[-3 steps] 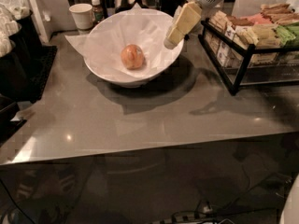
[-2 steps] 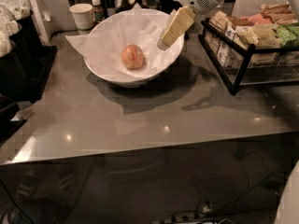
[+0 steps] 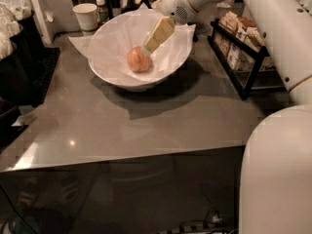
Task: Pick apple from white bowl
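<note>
White crinkled paper lines the large, wide white bowl, its loose corners spilling over the flaring rim at the left and right. The bowl stands on a smooth grey table with a glossy top that throws back small lights. The small round orange-pink apple lies in the bottom of the bowl, on the paper, a little in front of centre. Its skin is smooth. It looks nearly spherical (no long axis to speak of), and which way its stem points cannot be told.

The cream-coloured gripper slants down into the bowl from the upper right, a flat, blocky shape whose long axis runs from the rounded white wrist towards the apple. Its tip is just beside the top right of the fruit; whether they touch cannot be told, but the gripper is open. The thick white robot arm fills the right edge.

Behind the bowl stand a small white paper cup and a little bottle. To the right is a black wire rack holding packets.
</note>
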`<state>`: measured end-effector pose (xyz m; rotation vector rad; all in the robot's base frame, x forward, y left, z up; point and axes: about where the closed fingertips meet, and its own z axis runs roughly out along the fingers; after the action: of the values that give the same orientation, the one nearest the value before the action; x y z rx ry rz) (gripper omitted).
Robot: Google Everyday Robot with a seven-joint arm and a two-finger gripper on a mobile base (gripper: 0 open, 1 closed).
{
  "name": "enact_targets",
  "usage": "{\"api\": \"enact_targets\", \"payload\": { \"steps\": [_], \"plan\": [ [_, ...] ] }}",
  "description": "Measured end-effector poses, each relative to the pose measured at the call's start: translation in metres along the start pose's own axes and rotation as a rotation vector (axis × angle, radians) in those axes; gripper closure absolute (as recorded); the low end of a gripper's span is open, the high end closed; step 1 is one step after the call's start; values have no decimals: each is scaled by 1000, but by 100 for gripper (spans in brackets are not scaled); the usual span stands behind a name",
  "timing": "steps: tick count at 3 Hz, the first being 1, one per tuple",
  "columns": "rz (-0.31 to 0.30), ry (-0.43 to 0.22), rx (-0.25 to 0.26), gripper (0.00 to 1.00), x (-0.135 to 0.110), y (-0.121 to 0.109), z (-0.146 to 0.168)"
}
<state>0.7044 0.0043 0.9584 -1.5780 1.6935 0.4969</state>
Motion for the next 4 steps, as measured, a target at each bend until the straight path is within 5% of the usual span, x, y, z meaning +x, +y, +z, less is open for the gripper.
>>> {"api": "enact_targets", "payload": {
  "steps": [1,2,4],
  "plan": [
    [9,-3,-34,0,0,-2,31],
    [9,-3,-35,16,0,-2,31],
    [46,-13,-69,12,11,1,47]
  ]
}}
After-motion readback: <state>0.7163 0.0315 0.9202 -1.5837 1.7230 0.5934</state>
